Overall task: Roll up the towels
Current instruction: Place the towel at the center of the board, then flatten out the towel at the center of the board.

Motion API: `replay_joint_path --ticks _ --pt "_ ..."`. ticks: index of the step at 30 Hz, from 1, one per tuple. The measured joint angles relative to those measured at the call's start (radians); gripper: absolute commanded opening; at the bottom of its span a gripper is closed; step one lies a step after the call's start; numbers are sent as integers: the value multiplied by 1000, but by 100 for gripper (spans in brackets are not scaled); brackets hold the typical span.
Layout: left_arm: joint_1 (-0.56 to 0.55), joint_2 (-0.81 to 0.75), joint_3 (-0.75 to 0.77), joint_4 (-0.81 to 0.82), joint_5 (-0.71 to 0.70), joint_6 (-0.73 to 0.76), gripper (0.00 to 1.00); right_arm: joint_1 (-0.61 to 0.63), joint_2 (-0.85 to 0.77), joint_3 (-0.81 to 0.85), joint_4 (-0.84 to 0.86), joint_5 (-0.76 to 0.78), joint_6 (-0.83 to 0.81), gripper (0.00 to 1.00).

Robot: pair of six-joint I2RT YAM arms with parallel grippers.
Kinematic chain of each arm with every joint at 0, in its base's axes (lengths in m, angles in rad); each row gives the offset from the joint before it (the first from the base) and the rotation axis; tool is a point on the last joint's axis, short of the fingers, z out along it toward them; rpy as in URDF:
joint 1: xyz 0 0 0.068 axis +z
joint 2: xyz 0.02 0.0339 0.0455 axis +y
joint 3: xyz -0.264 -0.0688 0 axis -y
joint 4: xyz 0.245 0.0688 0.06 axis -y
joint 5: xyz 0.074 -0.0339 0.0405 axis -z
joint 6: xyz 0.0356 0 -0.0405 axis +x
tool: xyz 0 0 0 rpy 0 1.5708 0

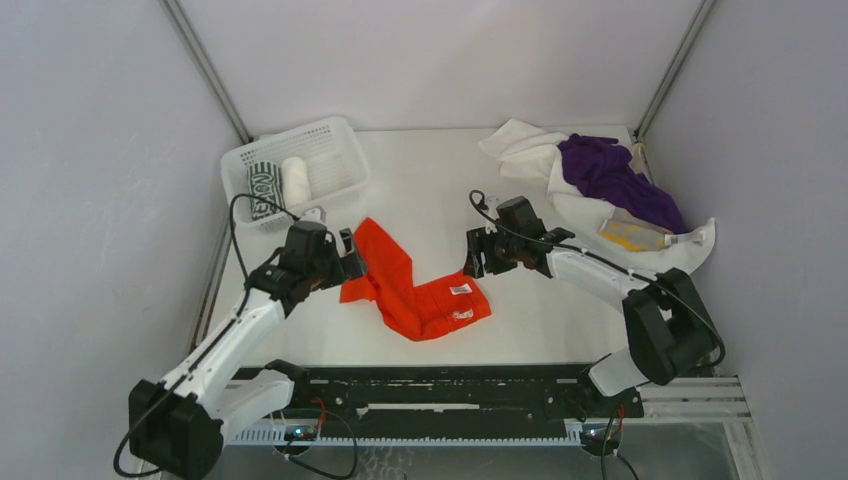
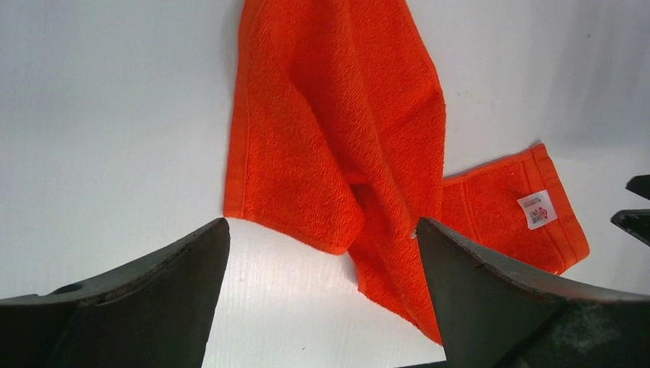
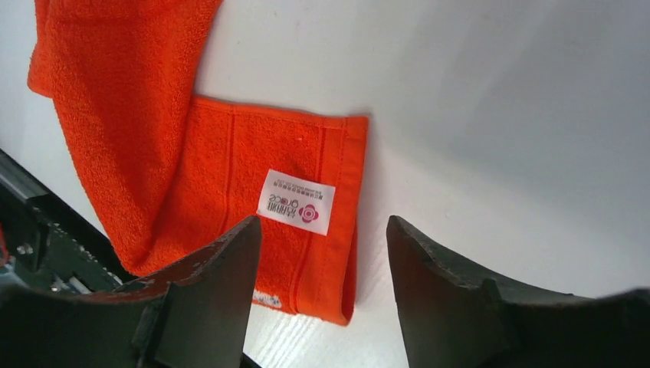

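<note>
White mesh basket (image 1: 338, 128) sat up-left of the orange-red towel (image 1: 415, 292), holding a rolled green-and-white towel (image 1: 264, 190) and a rolled white towel (image 1: 295, 180). Left gripper (image 1: 355, 260) hovered at the orange-red towel's left edge, jaws spread, holding nothing. That towel lay crumpled on the table (image 1: 430, 190) in a bent strip: one leg ran up-left, the other folded off to the right. Right gripper (image 1: 472, 260) sat just up-right of it, jaws apart, nothing between them. Loose pile well right of the orange-red towel: unrolled white towel (image 1: 520, 145), purple towel (image 1: 610, 175), yellow-and-grey towel (image 1: 630, 235).

Step, my read: flatten first, it looked too twisted to roll clean. Each gripper should pinch its own end at the hem, single layer only, and pull apart until the bend opens. Lay it flat, then roll from a short edge.

Views:
- Left wrist showed the strip doubled over itself near the bend, which was hard to read from the top view.
- Right wrist showed the label (image 3: 297, 201) close up and the doubled hem at that corner.
- Only the top view caught the basket and pile.
</note>
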Motion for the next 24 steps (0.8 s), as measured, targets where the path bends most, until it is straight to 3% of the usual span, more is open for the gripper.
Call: replay_joint_path --ticks 13,18,24 --pt "0 485 278 55 37 82 85 -88 285 3 151 -248 82 41" --pt "0 581 282 58 48 90 85 -89 328 15 200 -294 99 26" --pt "0 589 225 103 51 72 85 -97 350 23 207 -298 100 9"
